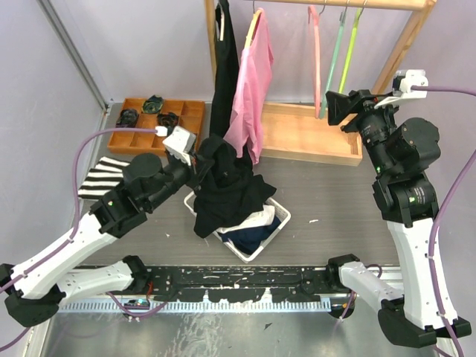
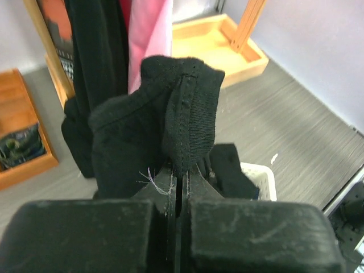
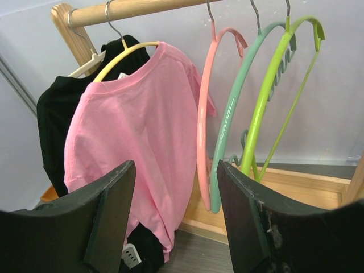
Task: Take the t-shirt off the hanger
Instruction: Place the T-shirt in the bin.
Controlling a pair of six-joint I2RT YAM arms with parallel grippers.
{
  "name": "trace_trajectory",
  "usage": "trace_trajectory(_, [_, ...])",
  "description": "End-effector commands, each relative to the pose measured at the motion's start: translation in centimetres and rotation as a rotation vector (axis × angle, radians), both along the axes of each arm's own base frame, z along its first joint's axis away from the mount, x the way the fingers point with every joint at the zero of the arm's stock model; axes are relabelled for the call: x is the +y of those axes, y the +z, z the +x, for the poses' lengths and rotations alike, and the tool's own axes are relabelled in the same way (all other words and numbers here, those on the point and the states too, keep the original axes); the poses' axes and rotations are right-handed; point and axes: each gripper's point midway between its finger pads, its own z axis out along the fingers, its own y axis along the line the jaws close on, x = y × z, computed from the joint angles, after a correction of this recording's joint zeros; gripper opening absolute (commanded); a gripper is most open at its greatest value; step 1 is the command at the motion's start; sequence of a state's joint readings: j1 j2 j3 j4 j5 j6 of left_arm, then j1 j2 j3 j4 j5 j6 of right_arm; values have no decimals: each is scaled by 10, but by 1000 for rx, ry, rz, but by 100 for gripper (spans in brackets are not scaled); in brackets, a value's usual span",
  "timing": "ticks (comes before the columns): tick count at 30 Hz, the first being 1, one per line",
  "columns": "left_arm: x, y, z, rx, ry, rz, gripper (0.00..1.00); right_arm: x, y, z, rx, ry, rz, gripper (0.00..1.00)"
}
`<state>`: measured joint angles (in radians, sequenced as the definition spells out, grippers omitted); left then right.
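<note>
A: Where's the shirt right now?

B: The black t-shirt (image 1: pixel 222 89) is off its hanger (image 3: pixel 85 65), in front of the rail (image 3: pixel 142 7) along the far edge of the worktop (image 1: pixel 335 216). It hangs down over the basket (image 1: pixel 281 213) at the middle of the worktop.

A: Who has hold of it?

B: The left gripper (image 2: pixel 181 182). Its jaws are pressed together on a fold of the black cloth, and a seam stands up right above them. The right gripper (image 3: pixel 175 168) is raised in front of the rack, jaws spread with nothing between them. It faces the pink t-shirt (image 3: pixel 131 131) and the 3 empty hangers (image 3: pixel 230 116).

A: So which step is this?

B: I'd say the laying into the basket: cloth gripped, collar already free of the hanger.

A: And next?

B: Probably the left gripper lays the shirt in the basket and lets go.
</note>
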<state>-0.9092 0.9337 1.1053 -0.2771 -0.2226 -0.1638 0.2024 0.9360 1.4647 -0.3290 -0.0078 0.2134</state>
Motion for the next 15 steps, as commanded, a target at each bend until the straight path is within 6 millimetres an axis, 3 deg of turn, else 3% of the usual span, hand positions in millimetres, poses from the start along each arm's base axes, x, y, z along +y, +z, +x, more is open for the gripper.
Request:
trace_trajectory(1, [3,-35,-6,95,6,13,0,1,16,-9,-59,16,23,65])
trace_trajectory(15, [-11,-147,-45,402,-94,91,0,3,14,-8,-54,24,19,65])
